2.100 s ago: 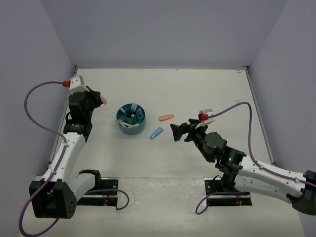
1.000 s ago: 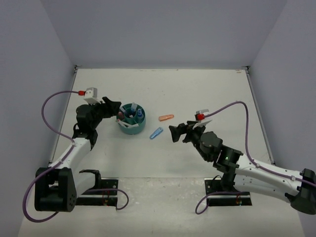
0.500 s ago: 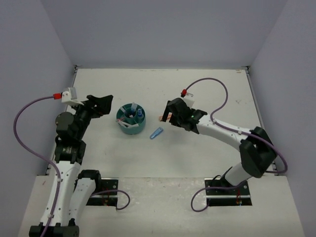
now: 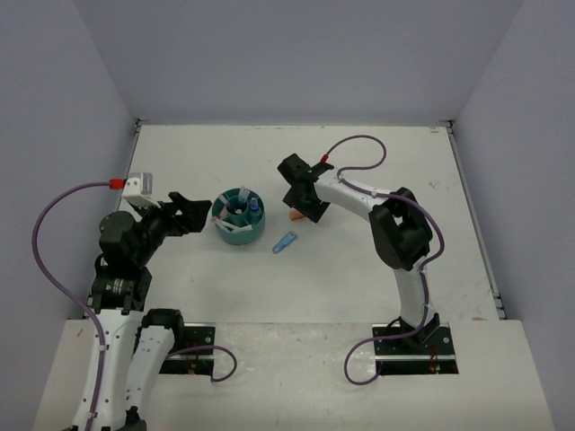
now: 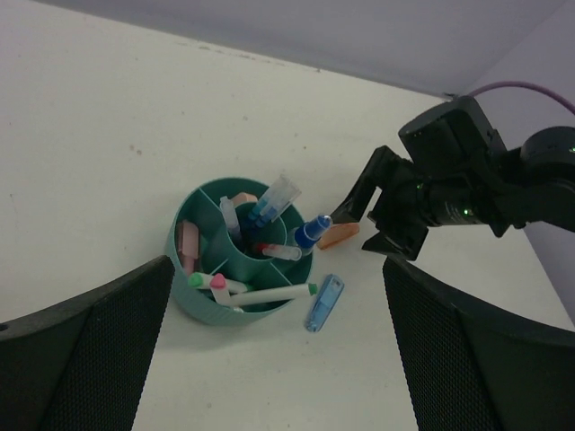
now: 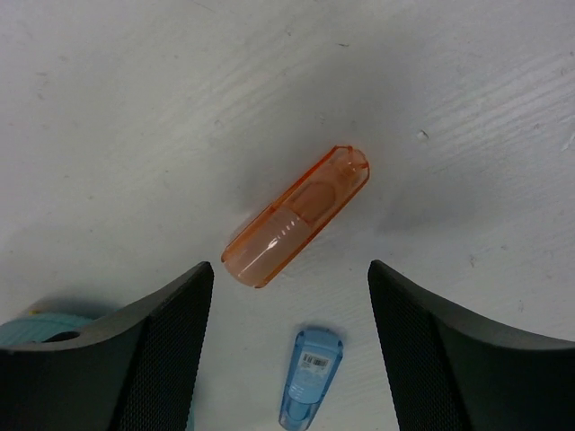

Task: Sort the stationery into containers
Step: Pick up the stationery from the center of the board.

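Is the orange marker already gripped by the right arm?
No, the orange marker lies flat on the table, the right gripper over it with jaws open.

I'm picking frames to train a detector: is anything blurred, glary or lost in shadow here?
Top external: even, soft light, no glare, sharp throughout. Left wrist: the teal organizer is crisp; the left fingers are dark foreground shapes. Right wrist: the orange marker is sharp, with a faint soft shadow; the right fingers are dark too.

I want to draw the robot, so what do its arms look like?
The left arm and right arm are white tubes with black joints. A purple cable loops off each, ending in a red plug. The left tool and right tool have wide black fingers with a dotted texture.
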Controlling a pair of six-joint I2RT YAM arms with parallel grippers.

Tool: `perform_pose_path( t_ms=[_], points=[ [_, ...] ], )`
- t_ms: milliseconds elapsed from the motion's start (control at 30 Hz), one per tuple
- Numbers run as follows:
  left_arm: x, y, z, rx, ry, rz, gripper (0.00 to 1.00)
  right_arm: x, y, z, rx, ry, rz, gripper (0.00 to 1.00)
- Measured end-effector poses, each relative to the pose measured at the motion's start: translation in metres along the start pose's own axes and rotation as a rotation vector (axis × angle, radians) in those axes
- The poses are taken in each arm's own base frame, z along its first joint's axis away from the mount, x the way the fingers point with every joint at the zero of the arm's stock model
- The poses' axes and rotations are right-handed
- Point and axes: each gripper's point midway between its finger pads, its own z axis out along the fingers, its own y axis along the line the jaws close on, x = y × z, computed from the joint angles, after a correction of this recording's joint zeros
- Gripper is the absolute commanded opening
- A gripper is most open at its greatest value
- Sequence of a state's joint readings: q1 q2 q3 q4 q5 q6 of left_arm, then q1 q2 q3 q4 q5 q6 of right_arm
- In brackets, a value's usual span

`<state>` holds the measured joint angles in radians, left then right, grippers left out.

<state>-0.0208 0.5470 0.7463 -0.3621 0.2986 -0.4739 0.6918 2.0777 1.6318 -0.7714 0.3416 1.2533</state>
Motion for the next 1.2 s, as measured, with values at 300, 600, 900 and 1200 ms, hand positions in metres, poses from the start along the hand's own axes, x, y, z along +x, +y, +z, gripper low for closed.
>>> perform_pose_path(
  t_ms=[300, 600, 900, 1200],
  points=[
    [0.015, -0.002, -0.007, 0.028, 0.039, 0.017, 1.0, 0.014, -0.017, 0.025, 0.14, 0.046, -0.013, 0.63],
    [0.017, -0.007, -0.013, 0.054, 0.039, 0.035, 1.0, 0.016, -0.03, 0.026, 0.167, 0.068, -0.046, 0.01],
    [0.029, -0.011, -0.012, 0.092, 0.072, 0.015, 1.0, 0.016, -0.049, 0.018, 0.078, 0.042, -0.201, 0.0],
    [0.042, -0.075, -0.01, 0.54, 0.116, -0.111, 1.0, 0.059, -0.013, -0.211, -1.003, -0.146, -0.758, 0.0]
  ],
)
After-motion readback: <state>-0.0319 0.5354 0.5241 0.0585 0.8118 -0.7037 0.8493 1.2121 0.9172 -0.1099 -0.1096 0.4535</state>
